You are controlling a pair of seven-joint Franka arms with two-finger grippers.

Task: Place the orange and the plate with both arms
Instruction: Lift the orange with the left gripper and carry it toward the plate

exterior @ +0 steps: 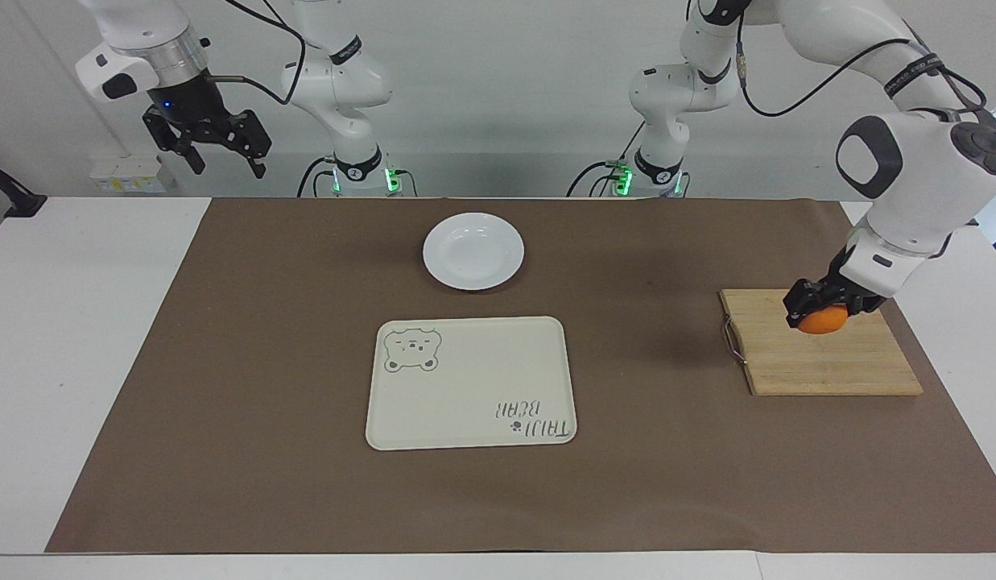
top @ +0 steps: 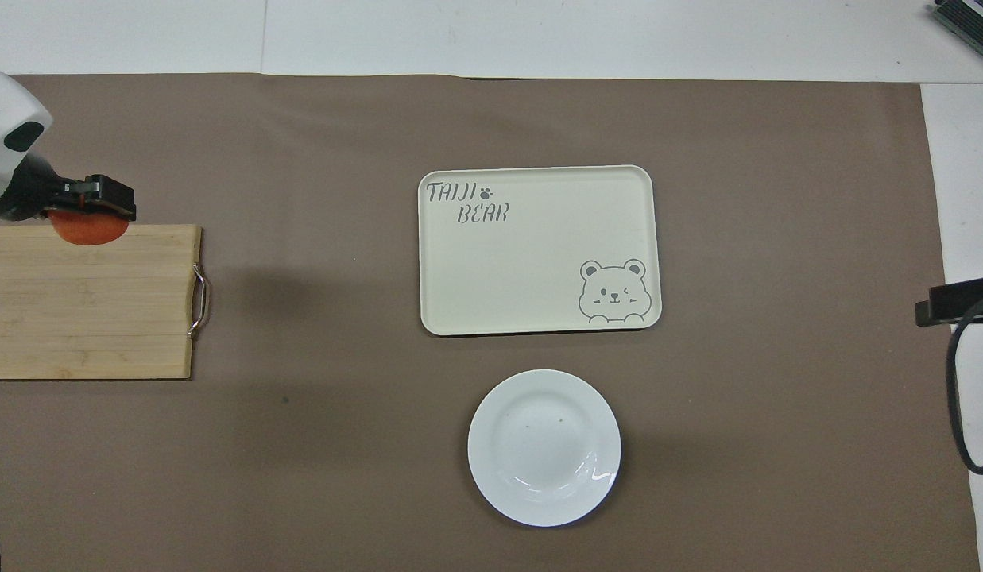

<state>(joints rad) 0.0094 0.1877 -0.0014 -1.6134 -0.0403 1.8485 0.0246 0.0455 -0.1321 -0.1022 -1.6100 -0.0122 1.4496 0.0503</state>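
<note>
My left gripper (exterior: 820, 310) is shut on the orange (exterior: 821, 321), which hangs in the air over the wooden cutting board (exterior: 820, 358). From above, the orange (top: 86, 229) shows under the gripper's black fingers (top: 102, 199), over the board's (top: 86, 310) edge away from the robots. The white plate (exterior: 473, 250) rests on the brown mat, nearer to the robots than the cream tray; the overhead view shows the plate (top: 544, 447) too. My right gripper (exterior: 224, 157) waits high up at the right arm's end of the table, open and empty.
A cream rectangular tray (exterior: 471, 381) with a bear drawing lies mid-mat, also visible from above (top: 539, 249). The cutting board has a metal handle (exterior: 734, 341) on its side toward the tray. The brown mat (exterior: 304, 483) covers most of the white table.
</note>
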